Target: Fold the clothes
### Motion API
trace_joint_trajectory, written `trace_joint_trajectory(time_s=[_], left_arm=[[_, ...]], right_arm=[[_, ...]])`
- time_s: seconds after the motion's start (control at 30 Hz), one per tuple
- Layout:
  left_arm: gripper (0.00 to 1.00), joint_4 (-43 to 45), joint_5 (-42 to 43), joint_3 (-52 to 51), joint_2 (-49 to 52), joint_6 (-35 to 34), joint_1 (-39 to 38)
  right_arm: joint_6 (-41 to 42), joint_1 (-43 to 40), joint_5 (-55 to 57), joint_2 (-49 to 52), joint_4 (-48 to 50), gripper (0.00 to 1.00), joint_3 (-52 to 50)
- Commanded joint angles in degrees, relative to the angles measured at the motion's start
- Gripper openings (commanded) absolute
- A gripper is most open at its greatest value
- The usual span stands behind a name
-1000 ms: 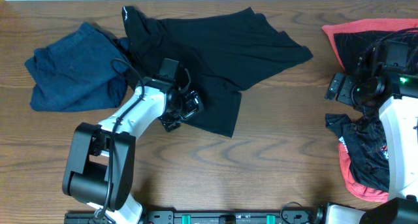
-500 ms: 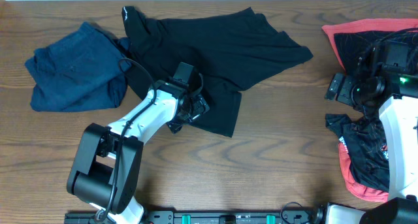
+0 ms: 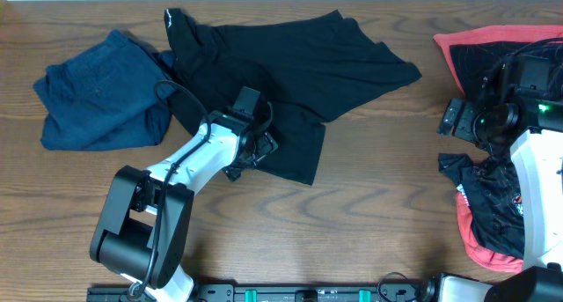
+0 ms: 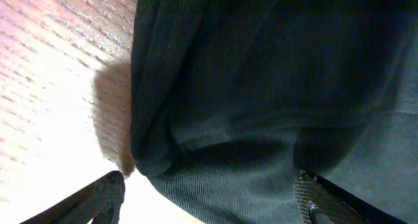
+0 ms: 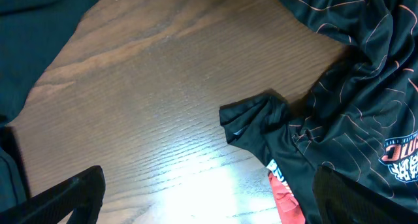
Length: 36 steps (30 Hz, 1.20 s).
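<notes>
The large black garment (image 3: 290,60) lies crumpled across the back middle of the table. My left gripper (image 3: 258,147) is low over its lower flap, near the front hem. In the left wrist view the black fabric (image 4: 248,87) fills the middle and right, and its folded edge lies between the wide-apart fingers of my left gripper (image 4: 209,208), which is open. The navy-blue garment (image 3: 97,95) is bunched at the far left. The black jersey with coral-red trim (image 3: 488,209) lies at the right, under my right arm. My right gripper (image 3: 459,117) is open and empty; in the right wrist view it (image 5: 215,204) is above bare wood beside the jersey (image 5: 353,100).
The wooden table (image 3: 369,214) runs to a pale back edge at the top. A corner of the jersey (image 5: 255,119) juts onto the wood by my right gripper. The arm bases stand at the front edge.
My left gripper has moved a little to the right, further over the black garment's lower flap. The right arm and the garments have not moved.
</notes>
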Motion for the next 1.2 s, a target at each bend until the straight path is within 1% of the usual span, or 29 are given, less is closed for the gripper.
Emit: trace_joint_trajectory(time_s=[0.0,0.27,0.3,0.33,0.4,0.43,0.47,0.6,0.63,0.67,0.83,0.97,1.07,1.17], left_arm=[[0.83,1.0,-1.1,-1.3,0.7,-0.6,0.0],[0.82,4.7,-1.1,-4.7,0.9,-0.5,-0.1],[0.78,4.9,-1.1,-5.0,0.9,-0.5,-0.1],[0.71,5.0,-1.1,-5.1,0.9,-0.5,-0.1],[0.41,4.9,-1.0,-5.1,0.9,-0.5,-0.2],[0.33,4.9,-0.7,-5.1,0.9,-0.5,-0.2],[0.3,5.0,-0.3,-5.1,0.9,-0.5,-0.3],[0.29,4.6,1.0,-5.1,0.9,-0.5,-0.4],[0.2,4.4,1.0,-5.1,0.9,-0.5,-0.4],[0.06,4.3,1.0,-5.1,0.9,-0.5,-0.4],[0.06,4.4,0.3,-5.0,0.7,1.4,-0.1],[0.06,4.2,0.3,-4.5,-2.0,7.8,1.5],[0.06,2.0,0.3,-4.4,-7.8,12.2,3.1],[0.06,-3.6,-3.0,-4.3,-16.4,14.8,4.8]], right_arm=[[-0.9,-0.3,-0.5,-0.6,-0.2,0.99,0.3],[-0.9,-0.3,-0.5,-0.6,-0.2,0.99,0.3],[-0.9,-0.3,-0.5,-0.6,-0.2,0.99,0.3],[-0.9,-0.3,-0.5,-0.5,-0.2,0.99,0.3],[-0.9,-0.3,-0.5,-0.5,-0.2,0.99,0.3],[-0.9,-0.3,-0.5,-0.6,-0.2,0.99,0.3],[-0.9,-0.3,-0.5,-0.6,-0.2,0.99,0.3],[-0.9,-0.3,-0.5,-0.5,-0.2,0.99,0.3],[-0.9,-0.3,-0.5,-0.6,-0.2,0.99,0.3],[-0.9,-0.3,-0.5,-0.6,-0.2,0.99,0.3],[-0.9,-0.3,-0.5,-0.6,-0.2,0.99,0.3],[-1.8,-0.3,-0.5,-0.6,-0.3,0.99,0.3],[-3.7,-0.3,-0.9,-0.5,-0.5,0.99,0.3],[-9.9,0.2,-6.4,-0.3,0.0,0.99,0.3]])
